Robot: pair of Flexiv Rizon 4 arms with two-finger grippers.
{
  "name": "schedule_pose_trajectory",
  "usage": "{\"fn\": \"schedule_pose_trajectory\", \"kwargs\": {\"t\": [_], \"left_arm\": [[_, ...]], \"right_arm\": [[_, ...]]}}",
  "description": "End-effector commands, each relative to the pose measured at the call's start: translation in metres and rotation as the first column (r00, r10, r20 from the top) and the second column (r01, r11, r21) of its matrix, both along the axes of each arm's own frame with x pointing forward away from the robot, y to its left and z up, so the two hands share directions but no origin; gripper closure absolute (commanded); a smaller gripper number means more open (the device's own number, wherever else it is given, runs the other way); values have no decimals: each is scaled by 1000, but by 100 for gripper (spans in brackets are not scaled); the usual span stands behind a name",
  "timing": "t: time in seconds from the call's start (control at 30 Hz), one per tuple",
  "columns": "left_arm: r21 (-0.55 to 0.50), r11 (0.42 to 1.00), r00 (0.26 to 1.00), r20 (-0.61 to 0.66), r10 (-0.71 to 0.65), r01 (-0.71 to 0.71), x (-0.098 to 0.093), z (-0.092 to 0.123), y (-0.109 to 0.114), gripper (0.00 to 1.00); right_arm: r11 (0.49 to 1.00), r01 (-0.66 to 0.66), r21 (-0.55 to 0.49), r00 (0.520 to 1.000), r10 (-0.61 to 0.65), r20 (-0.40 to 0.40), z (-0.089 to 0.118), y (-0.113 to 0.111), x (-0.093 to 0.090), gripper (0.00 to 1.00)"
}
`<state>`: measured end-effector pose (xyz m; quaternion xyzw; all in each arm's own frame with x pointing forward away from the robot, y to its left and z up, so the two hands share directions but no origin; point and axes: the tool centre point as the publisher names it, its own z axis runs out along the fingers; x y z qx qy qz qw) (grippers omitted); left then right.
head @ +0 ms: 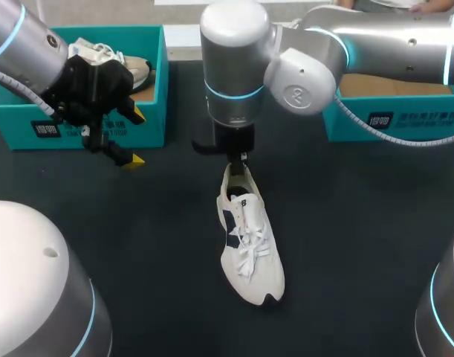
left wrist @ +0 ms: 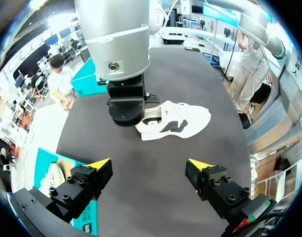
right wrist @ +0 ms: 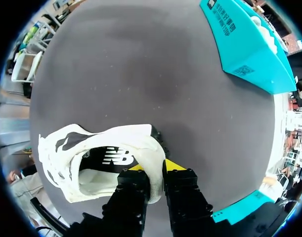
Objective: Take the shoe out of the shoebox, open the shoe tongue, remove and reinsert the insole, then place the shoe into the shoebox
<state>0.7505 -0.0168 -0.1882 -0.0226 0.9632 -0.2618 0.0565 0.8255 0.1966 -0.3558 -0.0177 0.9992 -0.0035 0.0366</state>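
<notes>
1. Since the shoe (head: 249,242) lies mid-table, out of the shoebox (head: 148,126), the step in hand looks like gripping it by the heel collar.
2. Right gripper (right wrist: 154,173): nearly closed, pinching the heel collar from both sides.
3. Left gripper (left wrist: 150,164): wide open, empty, hovering near the shoebox.
4. Next, probably: left takes the tongue while right anchors the heel.

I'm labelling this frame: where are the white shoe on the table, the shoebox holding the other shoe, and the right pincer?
white shoe (head: 247,249), head view, on its laces.
shoebox (head: 154,128), head view, on its front wall.
right pincer (right wrist: 154,170), right wrist view, midway between its yellow tips.
</notes>
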Motion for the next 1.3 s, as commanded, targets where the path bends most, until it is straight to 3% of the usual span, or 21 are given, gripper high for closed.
{"fn": "schedule_pose_trajectory", "kwargs": {"t": [0.03, 0.23, 0.7, 1.13, 1.3], "left_arm": [[1, 1000, 1000, 2, 0, 0, -1, -1, 1, 0], [1, 1000, 1000, 2, 0, 0, -1, -1, 1, 0], [1, 1000, 1000, 2, 0, 0, -1, -1, 1, 0], [1, 1000, 1000, 2, 0, 0, -1, -1, 1, 0], [1, 1000, 1000, 2, 0, 0, -1, -1, 1, 0]], "right_arm": [[1000, 8, 5, 1000, -8, -10, -5, 1, -5, 100], [1000, 5, 14, 1000, -4, -28, 25, -8, 1, 100], [998, -56, -37, 994, 59, 88, 117, -35, 32, 100], [999, 38, 27, 990, -41, 137, 217, -36, 62, 100], [999, 39, 37, 986, -45, 158, 243, -35, 67, 100]]}}
